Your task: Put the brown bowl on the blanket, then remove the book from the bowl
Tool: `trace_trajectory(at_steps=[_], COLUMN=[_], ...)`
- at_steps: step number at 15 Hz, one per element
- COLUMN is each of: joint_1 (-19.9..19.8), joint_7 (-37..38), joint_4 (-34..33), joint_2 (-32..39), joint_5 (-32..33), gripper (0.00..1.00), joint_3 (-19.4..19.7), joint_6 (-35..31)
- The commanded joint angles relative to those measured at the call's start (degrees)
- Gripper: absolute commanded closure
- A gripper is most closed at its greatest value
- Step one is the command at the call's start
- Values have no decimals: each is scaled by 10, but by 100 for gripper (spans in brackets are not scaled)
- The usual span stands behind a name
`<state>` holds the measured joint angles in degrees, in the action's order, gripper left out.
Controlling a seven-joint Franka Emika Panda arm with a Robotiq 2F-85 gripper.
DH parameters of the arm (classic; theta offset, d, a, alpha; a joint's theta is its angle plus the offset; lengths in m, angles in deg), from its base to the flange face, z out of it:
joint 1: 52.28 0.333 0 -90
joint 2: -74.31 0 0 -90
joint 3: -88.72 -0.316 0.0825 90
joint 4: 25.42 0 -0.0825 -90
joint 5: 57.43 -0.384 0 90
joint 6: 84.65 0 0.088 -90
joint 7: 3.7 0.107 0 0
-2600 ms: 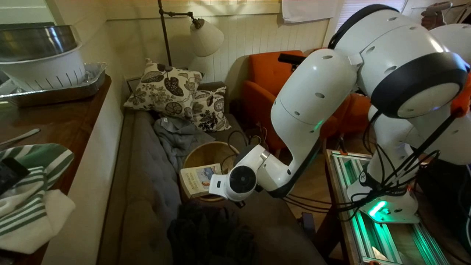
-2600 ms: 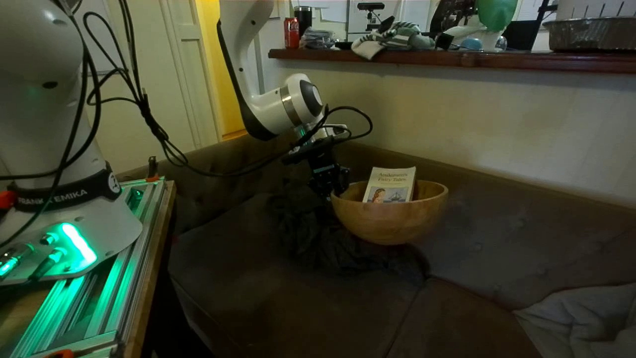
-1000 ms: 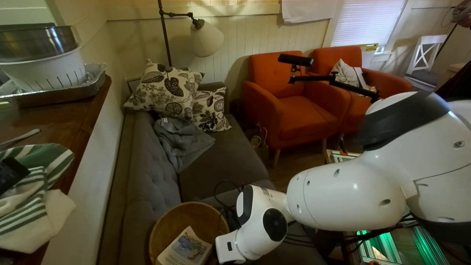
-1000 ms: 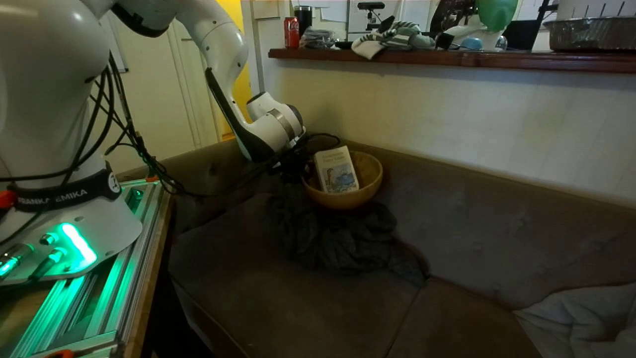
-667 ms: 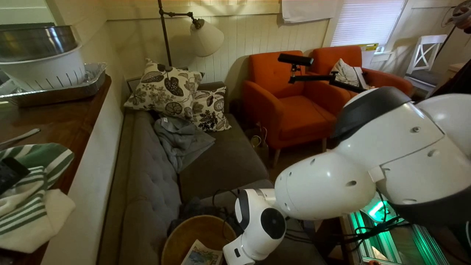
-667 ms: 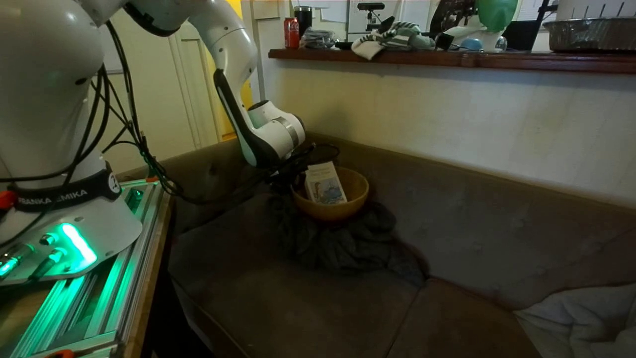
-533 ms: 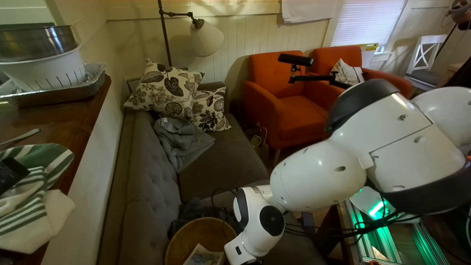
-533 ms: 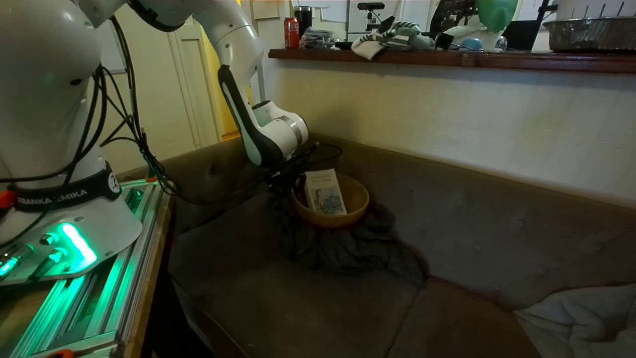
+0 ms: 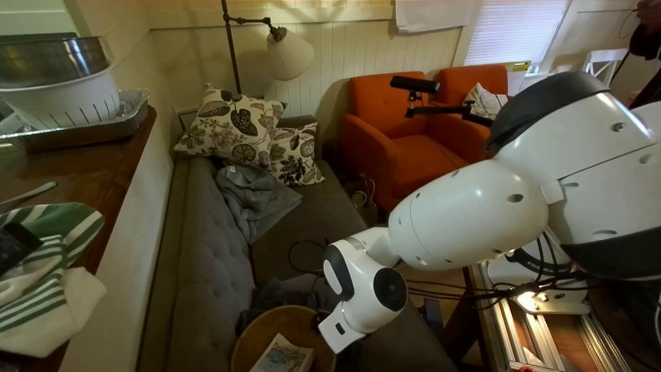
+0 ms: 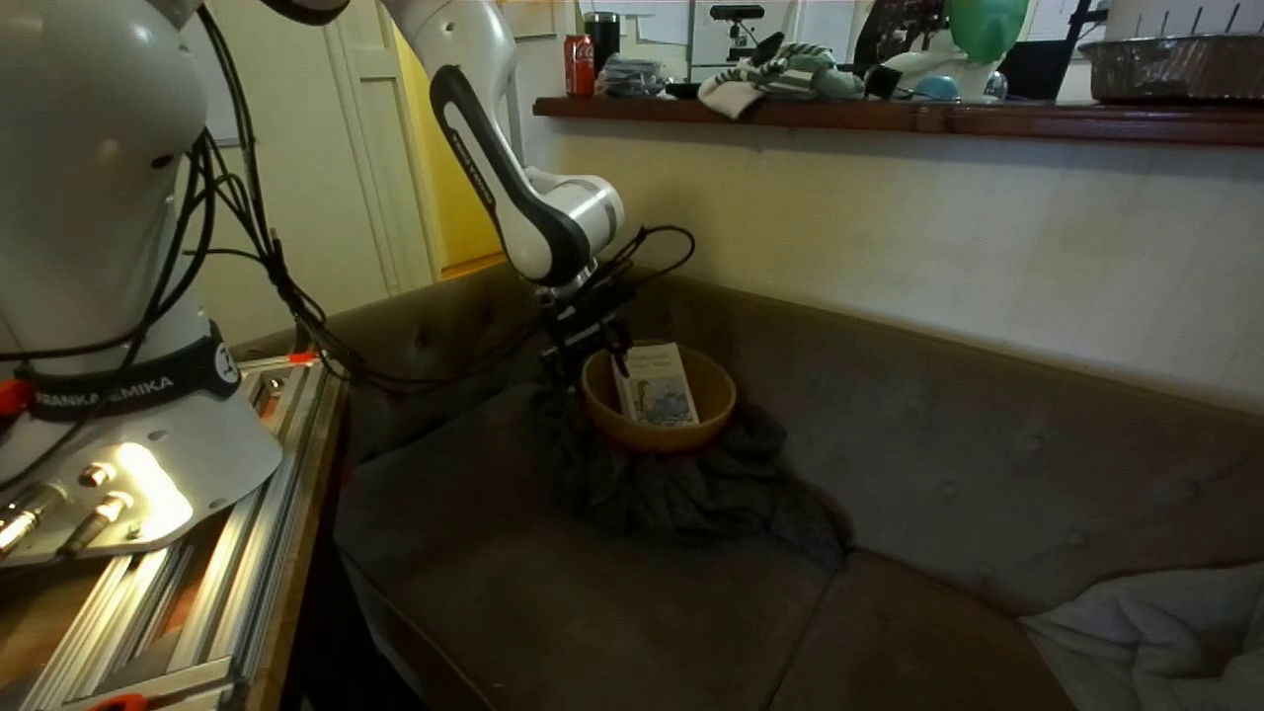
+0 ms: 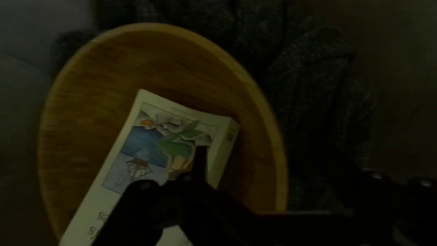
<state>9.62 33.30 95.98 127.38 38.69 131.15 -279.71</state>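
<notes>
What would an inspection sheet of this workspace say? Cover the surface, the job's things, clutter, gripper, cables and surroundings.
Surface: brownish-grey couch, tufted back.
Job's things: wooden bowl on the black blanket; book inside it, illustrated cover showing.
Clutter: grey cloth and floral pillows on the couch.
Gripper: jaws apart, the bowl's rim seemingly between them; contact unclear.
Cables: dark bundle beside the arm, loop near the gripper.
Surroundings: orange armchairs, lamp, wooden counter holding a striped cloth and foil tray.
</notes>
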Motion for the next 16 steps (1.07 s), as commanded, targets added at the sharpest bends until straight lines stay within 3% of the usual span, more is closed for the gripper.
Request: trace_trajectory(at_steps=[1,3,9,13,16], joint_1=[80,82,-12,-92,-117], joint_7=[-5,-7,-5,-23,28], joint_4=[1,-31,-145,-233,-285], joint_2=[-26,-22,25,70,124], joint_5=[28,7,-32,-23,27], gripper=[0,0,0,0,0], joint_3=[68,82,44,-7,-10], joint_6=[45,49,-32,-115,-179])
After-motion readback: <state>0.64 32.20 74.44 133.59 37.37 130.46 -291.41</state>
